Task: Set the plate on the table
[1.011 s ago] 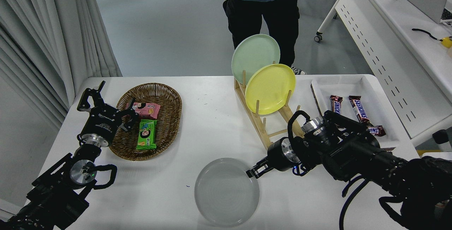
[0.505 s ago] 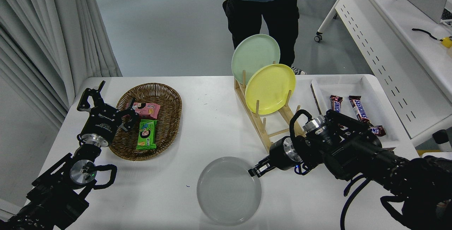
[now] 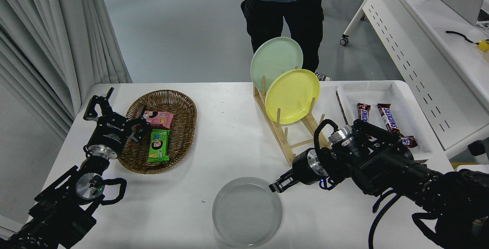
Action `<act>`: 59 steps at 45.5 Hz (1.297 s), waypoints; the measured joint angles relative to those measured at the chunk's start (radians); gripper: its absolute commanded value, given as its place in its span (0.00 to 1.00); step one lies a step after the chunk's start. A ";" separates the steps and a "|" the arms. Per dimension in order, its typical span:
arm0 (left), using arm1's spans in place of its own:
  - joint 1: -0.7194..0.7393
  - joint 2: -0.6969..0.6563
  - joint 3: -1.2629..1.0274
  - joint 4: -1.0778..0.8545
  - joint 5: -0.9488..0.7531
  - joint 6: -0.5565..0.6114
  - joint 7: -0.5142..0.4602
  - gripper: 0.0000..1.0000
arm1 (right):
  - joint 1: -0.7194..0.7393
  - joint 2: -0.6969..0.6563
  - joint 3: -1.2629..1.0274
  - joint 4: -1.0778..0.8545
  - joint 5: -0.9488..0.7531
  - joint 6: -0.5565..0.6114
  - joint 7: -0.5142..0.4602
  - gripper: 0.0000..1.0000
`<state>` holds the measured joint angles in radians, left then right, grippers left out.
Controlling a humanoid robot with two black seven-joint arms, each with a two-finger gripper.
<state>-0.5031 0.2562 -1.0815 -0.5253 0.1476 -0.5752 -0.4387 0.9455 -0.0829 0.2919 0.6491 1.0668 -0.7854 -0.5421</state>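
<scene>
The pale grey-white plate (image 3: 247, 211) lies flat on the white table (image 3: 229, 134) near its front edge. My right gripper (image 3: 276, 185) is at the plate's upper right rim, just off it, with its jaws slightly apart and nothing between them. My left gripper (image 3: 114, 113) is parked at the left, open, beside the wicker basket.
A wooden rack (image 3: 290, 134) holds a yellow plate (image 3: 292, 96) and a mint-green plate (image 3: 276, 60) behind my right arm. A wicker basket (image 3: 183, 104) with snack packs stands at the left, and a white tray (image 3: 382, 88) with chocolate bars at the right. A person (image 3: 284, 8) stands at the far side.
The plate has dropped flat onto the table and sits a little nearer the front edge. My right gripper has let go of its rim and stayed almost in place.
</scene>
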 measured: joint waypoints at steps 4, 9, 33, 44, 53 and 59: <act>0.000 0.000 0.000 0.000 0.000 0.000 0.000 1.00 | 0.003 -0.030 0.003 0.050 0.001 0.000 -0.001 1.00; 0.000 0.000 0.000 0.000 0.000 0.000 0.000 1.00 | 0.010 -0.085 0.005 0.143 0.002 0.000 -0.001 1.00; 0.000 0.000 0.000 0.000 0.000 0.000 0.000 1.00 | 0.148 -0.271 -0.009 0.442 -0.013 0.415 0.002 1.00; 0.000 0.000 0.000 0.000 0.000 0.000 0.000 1.00 | 0.297 -0.339 0.019 0.505 -0.174 0.517 0.040 1.00; 0.000 0.000 0.000 0.000 0.000 0.000 0.000 1.00 | 0.336 -0.381 0.091 0.513 -0.285 0.558 0.159 1.00; 0.000 0.000 0.000 0.000 0.000 0.000 0.000 1.00 | 0.325 -0.426 0.125 0.512 -0.355 0.599 0.297 1.00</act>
<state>-0.5032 0.2562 -1.0815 -0.5252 0.1472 -0.5752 -0.4387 1.2709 -0.5085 0.4169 1.1609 0.7123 -0.1862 -0.2448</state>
